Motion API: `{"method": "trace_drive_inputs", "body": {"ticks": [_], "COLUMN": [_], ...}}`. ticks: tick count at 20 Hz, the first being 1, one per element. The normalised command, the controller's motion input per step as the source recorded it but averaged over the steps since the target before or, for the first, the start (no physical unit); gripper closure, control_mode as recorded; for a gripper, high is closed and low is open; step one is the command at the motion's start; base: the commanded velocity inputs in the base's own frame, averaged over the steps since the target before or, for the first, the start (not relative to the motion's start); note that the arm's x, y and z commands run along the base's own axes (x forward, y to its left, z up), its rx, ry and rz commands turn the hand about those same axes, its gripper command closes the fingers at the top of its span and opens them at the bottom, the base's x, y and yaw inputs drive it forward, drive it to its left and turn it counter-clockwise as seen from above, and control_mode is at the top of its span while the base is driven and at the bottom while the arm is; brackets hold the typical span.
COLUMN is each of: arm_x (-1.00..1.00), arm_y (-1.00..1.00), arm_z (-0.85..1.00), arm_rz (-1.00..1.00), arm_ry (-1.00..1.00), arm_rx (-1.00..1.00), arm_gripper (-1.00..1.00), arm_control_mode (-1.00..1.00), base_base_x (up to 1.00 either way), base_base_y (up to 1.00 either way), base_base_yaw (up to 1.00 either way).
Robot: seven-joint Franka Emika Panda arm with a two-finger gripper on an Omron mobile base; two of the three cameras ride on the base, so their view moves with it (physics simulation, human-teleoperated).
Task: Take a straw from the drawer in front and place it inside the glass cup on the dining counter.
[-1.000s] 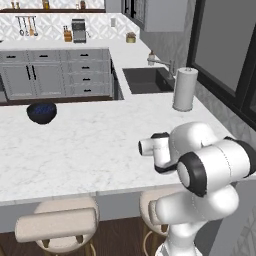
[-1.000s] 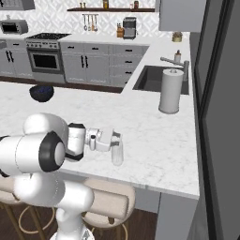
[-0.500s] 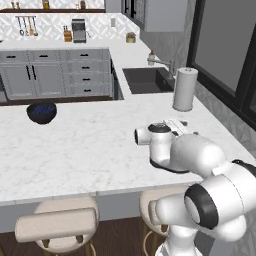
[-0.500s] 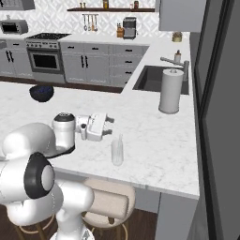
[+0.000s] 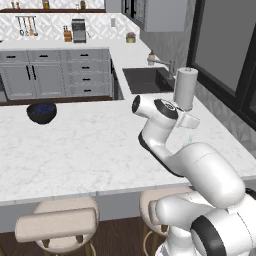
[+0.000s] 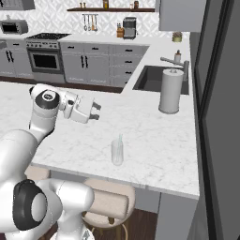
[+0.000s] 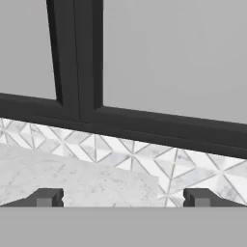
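Observation:
The glass cup (image 6: 117, 153) stands on the white marble dining counter (image 6: 154, 136), near its front edge. The thin pale straw (image 6: 120, 138) leans inside the cup, its top poking above the rim. My gripper (image 6: 97, 111) hovers above the counter, up and to the left of the cup and apart from it, open with nothing between its fingers. From the left base, the gripper (image 5: 193, 121) sits just above the faint cup (image 5: 189, 145). In the hand view the gripper (image 7: 123, 200) faces the window wall, its fingertips (image 7: 48, 198) far apart. The drawer is out of view.
A white paper-towel roll (image 6: 169, 91) stands by the sink (image 6: 150, 78) behind the cup. A dark blue bowl (image 5: 41, 112) sits far left on the counter. Beige stools (image 5: 60, 225) line the front edge. A dark window frame (image 7: 77, 58) runs along the right wall.
The hand has drawn up and back from the glass cup, and its jaws have opened wide. The cup stands free with the straw in it.

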Motion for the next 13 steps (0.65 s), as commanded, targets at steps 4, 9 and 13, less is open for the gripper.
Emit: {"method": "trace_drive_inputs", "body": {"ticks": [4, 9, 13], "arm_x": [-0.68, -0.75, -0.52], "arm_y": [0.28, 0.13, 0.08], "arm_z": [0.15, 0.0, -0.13], "arm_rz": [0.16, 0.21, 0.23], "arm_ry": [0.23, 0.2, 0.23], "arm_rx": [0.4, 0.42, 0.43], "arm_gripper": [-1.0, -1.0, -1.0], "arm_control_mode": [-1.0, -1.0, -1.0], "base_base_x": [0.0, 0.0, 0.0], "base_base_y": [0.0, 0.0, 0.0], "base_base_yaw": [0.0, 0.0, 0.0]}}
